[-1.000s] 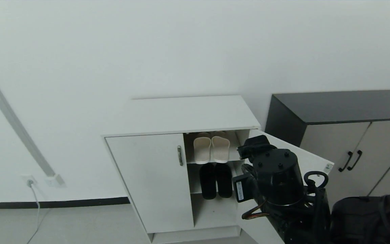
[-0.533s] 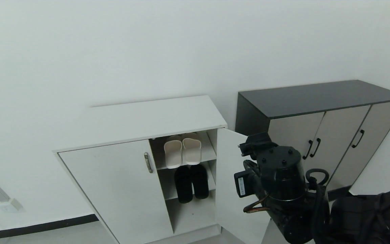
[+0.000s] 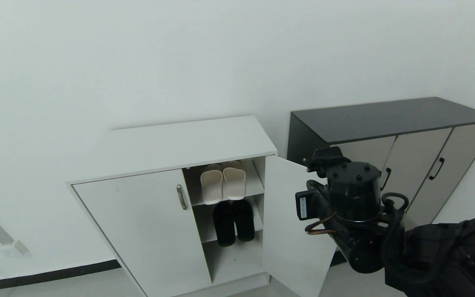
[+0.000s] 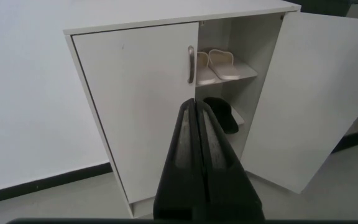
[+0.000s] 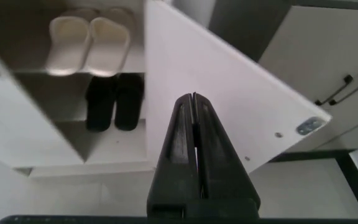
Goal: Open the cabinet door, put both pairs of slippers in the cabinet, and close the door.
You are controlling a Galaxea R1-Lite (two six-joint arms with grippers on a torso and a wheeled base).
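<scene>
Just beside the open door (image 3: 295,231) of the cabinet (image 3: 179,142), the right gripper (image 5: 193,102), pinched together on nothing, may skid off the smooth panel and leave it ajar.

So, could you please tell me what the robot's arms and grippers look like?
The right arm is black: a cylindrical wrist housing with bolt heads on top, a small white label on its side, a copper-coloured cable and black cable loops, then a black fabric sleeve. The left gripper and right gripper each have two long, black, tapering fingers.
</scene>
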